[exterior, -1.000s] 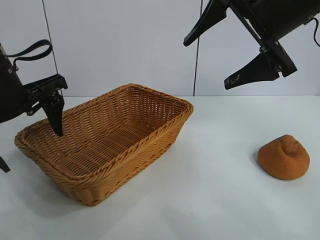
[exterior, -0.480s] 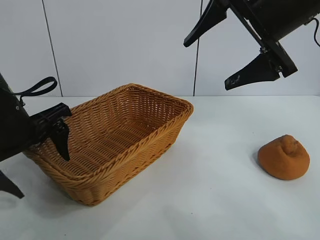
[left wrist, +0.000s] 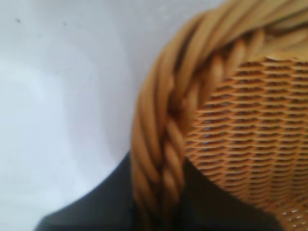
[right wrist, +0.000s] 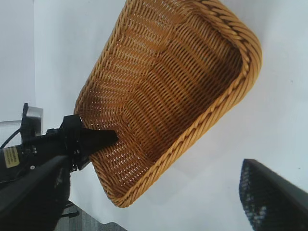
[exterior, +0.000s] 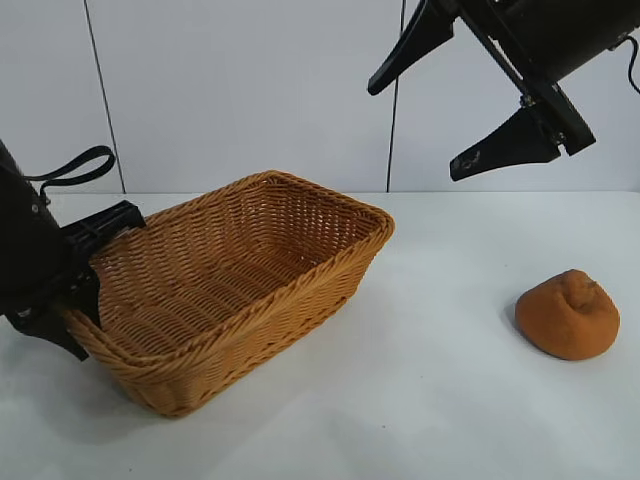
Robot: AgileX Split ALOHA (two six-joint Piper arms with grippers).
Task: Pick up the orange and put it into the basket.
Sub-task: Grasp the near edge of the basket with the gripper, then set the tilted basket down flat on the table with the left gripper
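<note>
Left gripper (exterior: 80, 305) now straddles basket (exterior: 330, 270) rim (lowered).

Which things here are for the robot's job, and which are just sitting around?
For the job:
- orange, on the table at the right
- basket, nothing in it
- left gripper, shut on the basket's left rim
- right gripper, open, high up

Just there:
- white table
- wall behind
</note>
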